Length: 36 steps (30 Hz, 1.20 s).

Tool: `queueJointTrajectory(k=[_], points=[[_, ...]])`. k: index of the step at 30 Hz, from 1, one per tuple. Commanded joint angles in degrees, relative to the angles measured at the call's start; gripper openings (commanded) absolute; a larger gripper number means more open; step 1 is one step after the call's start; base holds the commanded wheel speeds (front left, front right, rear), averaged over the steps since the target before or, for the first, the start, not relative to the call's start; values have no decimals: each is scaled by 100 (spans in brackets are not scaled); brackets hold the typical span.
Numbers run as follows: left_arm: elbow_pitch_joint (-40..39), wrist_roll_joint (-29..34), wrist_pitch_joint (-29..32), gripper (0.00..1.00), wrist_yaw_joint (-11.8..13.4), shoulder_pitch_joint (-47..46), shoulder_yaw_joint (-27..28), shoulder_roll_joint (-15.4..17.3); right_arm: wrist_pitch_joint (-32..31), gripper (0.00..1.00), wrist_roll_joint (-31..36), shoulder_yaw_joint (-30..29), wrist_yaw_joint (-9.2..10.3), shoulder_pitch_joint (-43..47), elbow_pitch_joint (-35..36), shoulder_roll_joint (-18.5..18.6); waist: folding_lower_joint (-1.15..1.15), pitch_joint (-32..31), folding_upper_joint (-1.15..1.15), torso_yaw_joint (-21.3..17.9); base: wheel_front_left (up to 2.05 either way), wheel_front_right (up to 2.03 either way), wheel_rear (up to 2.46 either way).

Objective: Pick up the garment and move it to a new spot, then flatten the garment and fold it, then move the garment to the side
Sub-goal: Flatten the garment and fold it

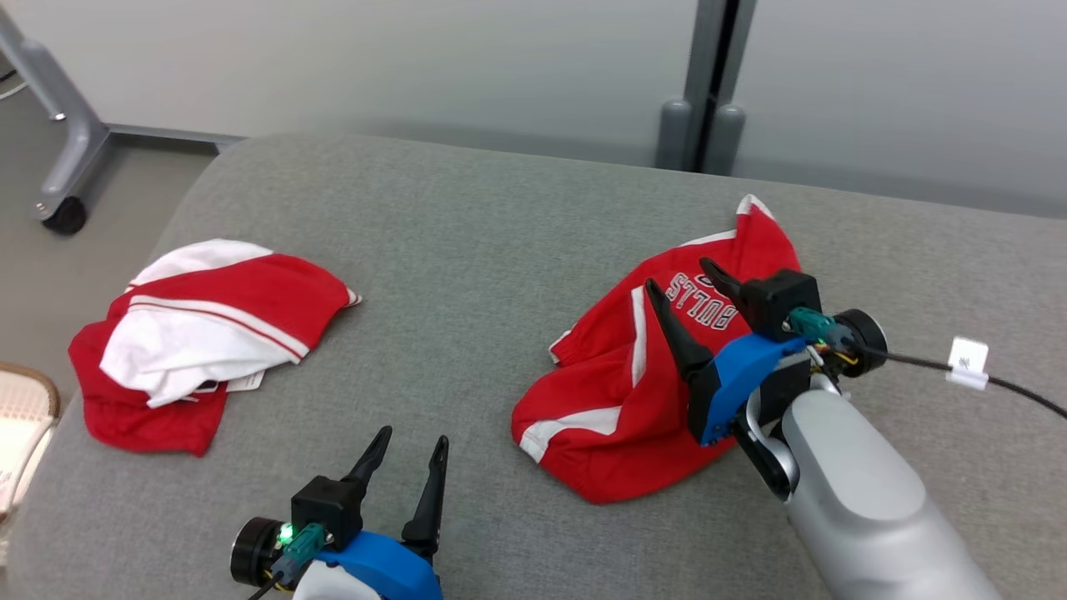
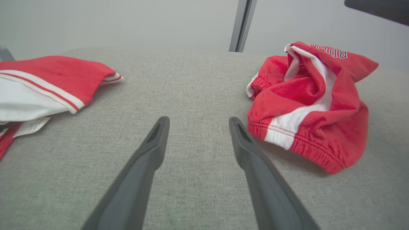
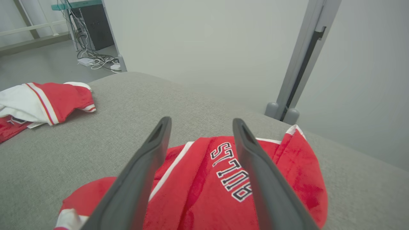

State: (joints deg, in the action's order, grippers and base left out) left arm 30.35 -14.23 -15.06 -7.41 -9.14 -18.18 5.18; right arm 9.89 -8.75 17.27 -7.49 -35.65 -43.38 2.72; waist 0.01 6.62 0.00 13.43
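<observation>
The red shorts (image 1: 608,392) lie crumpled right of centre on the grey cushion (image 1: 467,250). The right gripper (image 1: 677,273) hovers over them, fingers wide and holding nothing. At the bottom, the left gripper (image 1: 413,436) is also wide and empty. A red and white garment (image 1: 217,333) lies at left. What the basket (image 1: 25,408) at the left edge holds cannot be told.

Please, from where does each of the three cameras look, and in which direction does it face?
Head view: on the head, facing forward and down at the grey cushion; shows the left hand, the right hand and its pale forearm.
Left wrist view: on the left wrist, low, facing along its open fingers toward the wall.
Right wrist view: on the right wrist, facing nearly level along its fingers, over the Bulls garment toward the wall.
Shared: all three show the Bulls garment and the red-and-white garment.
</observation>
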Motion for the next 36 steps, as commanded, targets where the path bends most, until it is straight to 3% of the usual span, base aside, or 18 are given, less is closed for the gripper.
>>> queueJointTrajectory(k=[1,6,14,15,16,18,25,31,36], points=[[-48,-40,-17,100,-12,-106,-62,-2,-74,100,36,7,-1,-155,-137,31,-1,213,0,260,0,0,0],[-96,-148,-16,100,-11,-197,-183,2,-591,100,120,-129,-1,-714,-940,33,-1,340,0,600,0,0,0],[-131,-259,-17,100,-12,-210,-184,32,-1056,100,1137,-784,-1,-1149,-1640,32,-1,474,0,730,0,0,0],[-134,-268,-16,100,-12,-217,-187,29,-1106,87,1266,-859,-1,-1158,-1659,32,-1,485,0,720,0,0,0],[-135,-275,-16,100,-12,-231,-205,25,-1141,46,1290,-938,-1,-1130,-1676,33,-1,493,0,711,0,0,0],[-140,-285,-16,100,-12,-254,-227,15,-1189,0,1449,-987,-1,-1082,-1674,28,-1,497,0,685,0,0,0],[-212,-297,-17,100,-12,-275,-268,48,-533,0,1209,-1144,-1,-993,-1344,29,-1,453,0,490,0,0,0],[-237,-243,-17,100,-12,-109,-259,83,407,0,191,-1171,-1,-720,-1115,31,-1,212,0,90,0,0,0],[-237,-165,-16,100,-12,16,-176,96,536,0,-535,-1535,-1,-98,-269,37,-1,46,0,-438,0,0,0]])
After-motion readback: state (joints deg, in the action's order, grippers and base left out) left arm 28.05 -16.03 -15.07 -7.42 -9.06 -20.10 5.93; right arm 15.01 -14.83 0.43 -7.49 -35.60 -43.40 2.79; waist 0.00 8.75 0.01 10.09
